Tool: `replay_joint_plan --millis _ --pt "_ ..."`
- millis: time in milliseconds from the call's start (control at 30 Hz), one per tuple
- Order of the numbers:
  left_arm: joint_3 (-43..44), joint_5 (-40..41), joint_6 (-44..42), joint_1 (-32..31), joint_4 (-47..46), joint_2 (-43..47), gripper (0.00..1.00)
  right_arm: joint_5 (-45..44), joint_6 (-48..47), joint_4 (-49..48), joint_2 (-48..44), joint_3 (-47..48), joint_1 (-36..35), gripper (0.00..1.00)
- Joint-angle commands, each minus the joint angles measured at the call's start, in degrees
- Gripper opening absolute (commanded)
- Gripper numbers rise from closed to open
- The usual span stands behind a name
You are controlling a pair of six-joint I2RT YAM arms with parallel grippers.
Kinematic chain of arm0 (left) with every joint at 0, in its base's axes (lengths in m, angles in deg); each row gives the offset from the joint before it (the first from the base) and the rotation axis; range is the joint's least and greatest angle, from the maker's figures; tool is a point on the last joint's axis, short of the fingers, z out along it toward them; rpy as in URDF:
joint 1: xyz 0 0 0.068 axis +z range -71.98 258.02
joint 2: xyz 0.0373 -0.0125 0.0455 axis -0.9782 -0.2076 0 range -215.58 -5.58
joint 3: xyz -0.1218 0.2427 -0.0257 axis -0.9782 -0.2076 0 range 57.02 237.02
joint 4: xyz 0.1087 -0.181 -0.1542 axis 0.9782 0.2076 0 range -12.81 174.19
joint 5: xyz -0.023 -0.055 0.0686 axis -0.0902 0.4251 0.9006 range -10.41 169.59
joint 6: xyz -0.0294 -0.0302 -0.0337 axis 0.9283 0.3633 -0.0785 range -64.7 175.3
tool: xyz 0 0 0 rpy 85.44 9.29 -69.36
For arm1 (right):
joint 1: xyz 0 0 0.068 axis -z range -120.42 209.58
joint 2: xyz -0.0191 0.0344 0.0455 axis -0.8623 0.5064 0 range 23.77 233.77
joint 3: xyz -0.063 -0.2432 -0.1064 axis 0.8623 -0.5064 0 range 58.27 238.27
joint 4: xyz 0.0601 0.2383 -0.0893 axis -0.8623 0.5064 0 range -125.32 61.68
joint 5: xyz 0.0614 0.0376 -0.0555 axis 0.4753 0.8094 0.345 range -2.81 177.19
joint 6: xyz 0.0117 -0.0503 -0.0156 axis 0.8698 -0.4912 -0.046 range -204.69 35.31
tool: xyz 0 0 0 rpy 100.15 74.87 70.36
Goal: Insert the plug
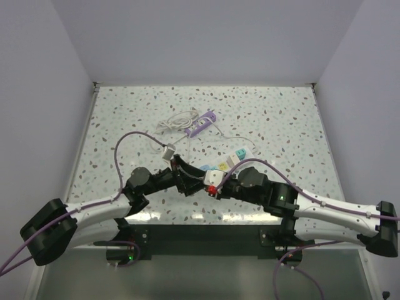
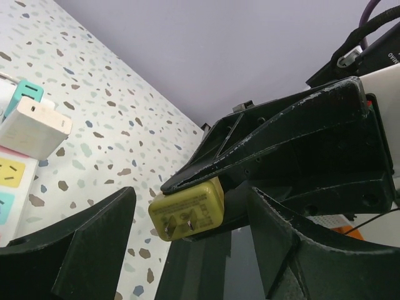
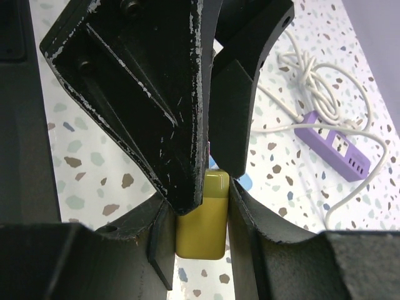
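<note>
A yellow two-prong plug (image 3: 201, 219) is clamped between my right gripper's (image 3: 201, 231) fingers. In the left wrist view the plug (image 2: 187, 214) points its prongs at the camera, held by the right gripper's black fingers (image 2: 281, 144). My left gripper (image 2: 187, 256) is open, with its fingers standing either side of the plug and a gap showing on the left side. In the top view both grippers, left (image 1: 183, 177) and right (image 1: 209, 185), meet just in front of the white power strip (image 1: 223, 164). The plug is hidden there.
The white strip (image 2: 11, 178) has yellow and teal sockets and a white adapter (image 2: 34, 126) plugged in. A purple power strip (image 1: 201, 125) with a coiled white cable (image 1: 178, 120) lies further back and also shows in the right wrist view (image 3: 337, 145).
</note>
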Motion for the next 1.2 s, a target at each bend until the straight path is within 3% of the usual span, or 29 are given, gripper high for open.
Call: replay_joint_plan --millis 0,367,667,1000,1167 --pt "-1.2 -8.6 2.2 -2.3 1.8 1.7 0.78 -8.2 -2.0 -8.6 -0.8 0.2 1.2 0.00" --pt "-1.1 -12.3 5.9 -2.4 5.2 0.6 0.70 -11.4 -2.7 -9.6 2.2 0.9 1.1 0.00" --pt "-0.3 -12.3 4.2 -2.4 12.1 7.1 0.70 -13.0 -3.1 -10.5 1.1 0.0 1.0 0.00" --pt "-1.2 -11.1 5.0 -1.6 11.5 8.5 0.70 -13.0 -2.9 -10.4 0.4 -0.5 0.8 0.00" --pt "-2.2 -12.2 4.8 1.9 14.1 10.7 0.69 -13.0 -2.9 -10.5 -0.3 -0.7 0.7 0.00"
